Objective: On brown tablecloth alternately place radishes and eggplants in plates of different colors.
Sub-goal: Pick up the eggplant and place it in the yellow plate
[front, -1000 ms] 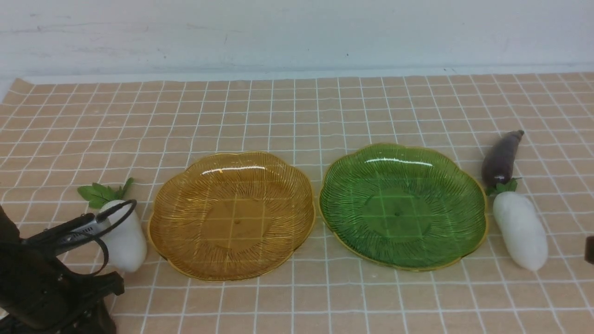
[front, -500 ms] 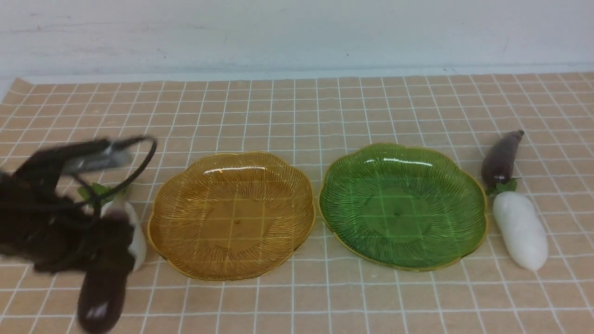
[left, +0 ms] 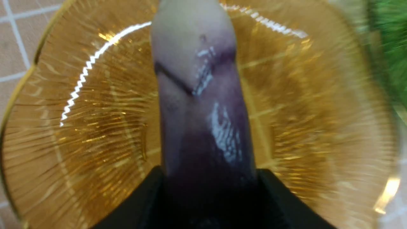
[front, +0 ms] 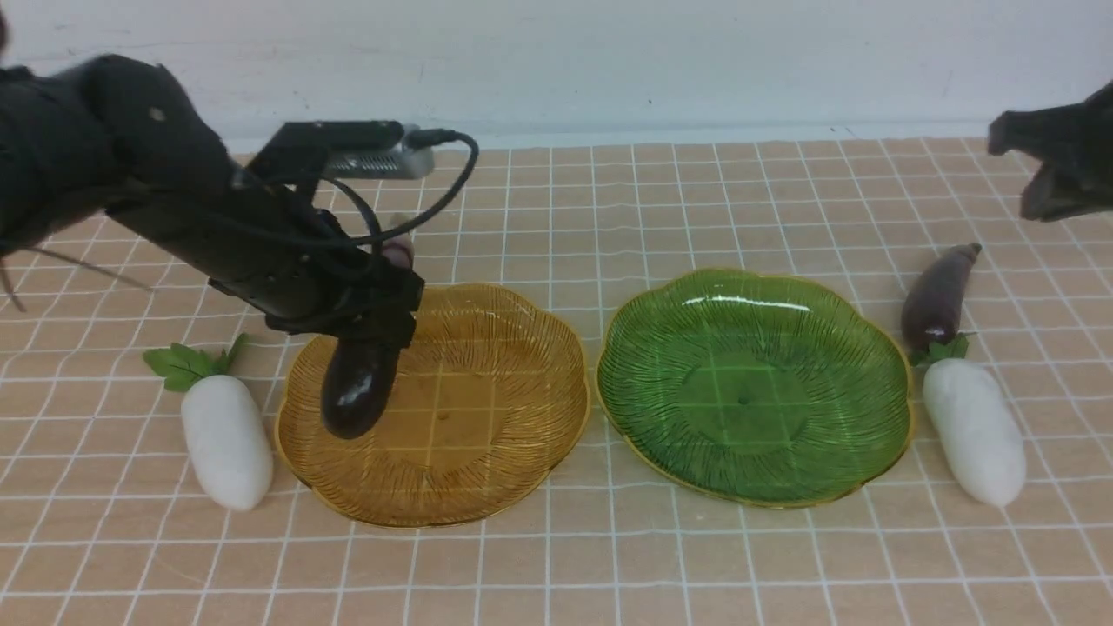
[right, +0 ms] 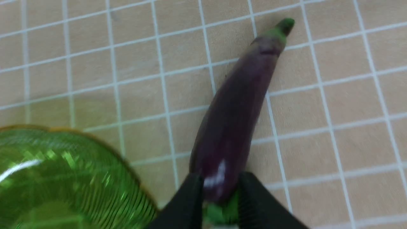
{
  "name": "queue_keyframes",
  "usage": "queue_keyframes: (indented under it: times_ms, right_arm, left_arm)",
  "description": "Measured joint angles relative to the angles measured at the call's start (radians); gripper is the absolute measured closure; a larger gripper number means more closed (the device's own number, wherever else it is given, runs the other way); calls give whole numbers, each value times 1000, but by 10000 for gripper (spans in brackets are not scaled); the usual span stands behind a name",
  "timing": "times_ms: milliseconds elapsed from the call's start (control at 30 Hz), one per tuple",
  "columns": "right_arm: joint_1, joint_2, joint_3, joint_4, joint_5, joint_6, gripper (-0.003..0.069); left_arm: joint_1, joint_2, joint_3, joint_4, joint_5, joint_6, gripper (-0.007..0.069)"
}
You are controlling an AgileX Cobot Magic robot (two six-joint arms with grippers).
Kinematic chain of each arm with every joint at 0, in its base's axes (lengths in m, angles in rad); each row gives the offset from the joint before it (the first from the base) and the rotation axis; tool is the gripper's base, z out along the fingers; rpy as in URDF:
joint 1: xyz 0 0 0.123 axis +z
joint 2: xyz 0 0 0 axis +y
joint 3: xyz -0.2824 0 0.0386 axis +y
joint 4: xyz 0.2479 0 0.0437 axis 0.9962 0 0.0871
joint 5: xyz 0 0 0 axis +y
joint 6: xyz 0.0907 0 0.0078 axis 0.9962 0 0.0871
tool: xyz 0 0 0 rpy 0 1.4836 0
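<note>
So, on the brown tablecloth [front: 556, 200] the amber plate [front: 487, 474] lies right under my left hand [front: 369, 326], clamped on one eggplant [front: 355, 391] to lower it inside, I think. My right hand [right: 220, 197] hangs with fingers slightly apart above the second eggplant [right: 235, 117], lying just beside the green plate [front: 753, 461].

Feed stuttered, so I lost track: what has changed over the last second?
The left claw, gripping an eggplant, swung up from the near left corner to hang over the amber plate. The right claw came into view, far right. Both radishes, the green plate and the other eggplant stayed put.
</note>
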Motion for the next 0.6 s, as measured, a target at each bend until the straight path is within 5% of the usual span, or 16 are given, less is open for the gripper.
queue_keyframes:
  times_ms: [267,333,433,567,600]
  right_arm:
    - [0,293,-173,-21,-28,96,122]
    - [0,344,-206,-35,-29,118,78]
    - [0,397,-225,-56,-31,135,88]
    - [0,407,-228,-61,-55,152,307]
    - [0,403,-237,-69,-65,152,297]
  left_arm:
    - [1,83,-4,36,-18,-1,18]
    - [1,75,-4,37,-9,-12,-3]
    - [1,46,-5,54,43,-42,71]
    - [0,-9,-24,127,134,-82,377]
    - [0,-29,-25,144,147,-91,451]
